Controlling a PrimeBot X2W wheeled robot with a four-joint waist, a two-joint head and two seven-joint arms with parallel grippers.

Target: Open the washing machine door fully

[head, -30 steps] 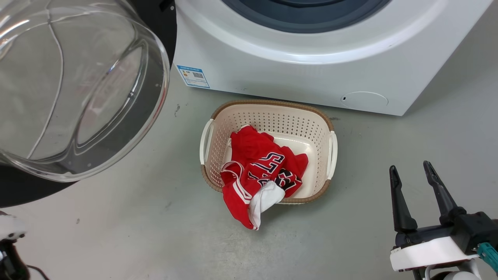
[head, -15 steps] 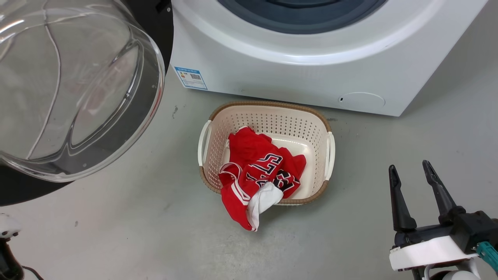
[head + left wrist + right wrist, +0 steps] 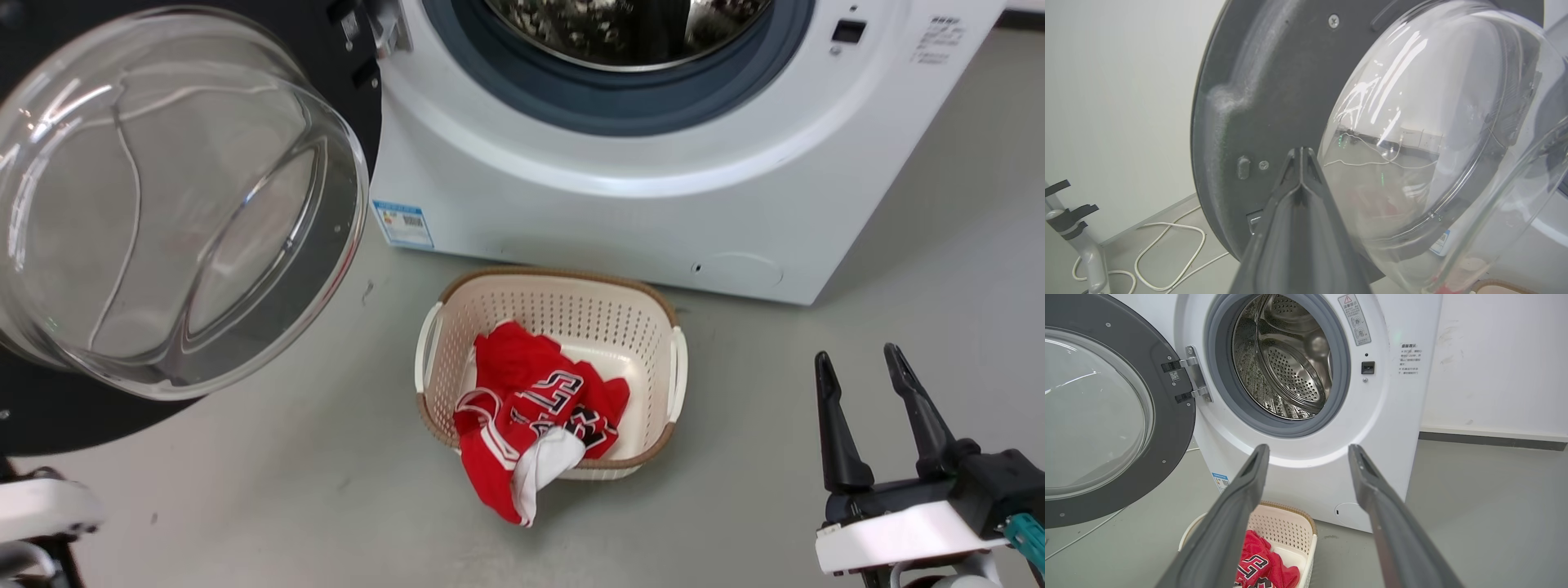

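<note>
Tilted up since before, the head camera now shows the drum [image 3: 1286, 363]. Swung wide, the door [image 3: 1171, 428] hangs off the machine's [image 3: 620, 212] left edge. Jaws closed, the left gripper [image 3: 1300, 157] points at its inner rim; the right gripper [image 3: 857, 353] gapes wide near the basket [image 3: 563, 278].

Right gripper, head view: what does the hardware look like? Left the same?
Right gripper: two long black fingers tapering to points, on a black base block, with a white wrist shell and a teal connector at its outer edge. Left gripper: similar dark grey tapered fingers in its wrist view; a white casing shows at the head view's lower left.
</note>
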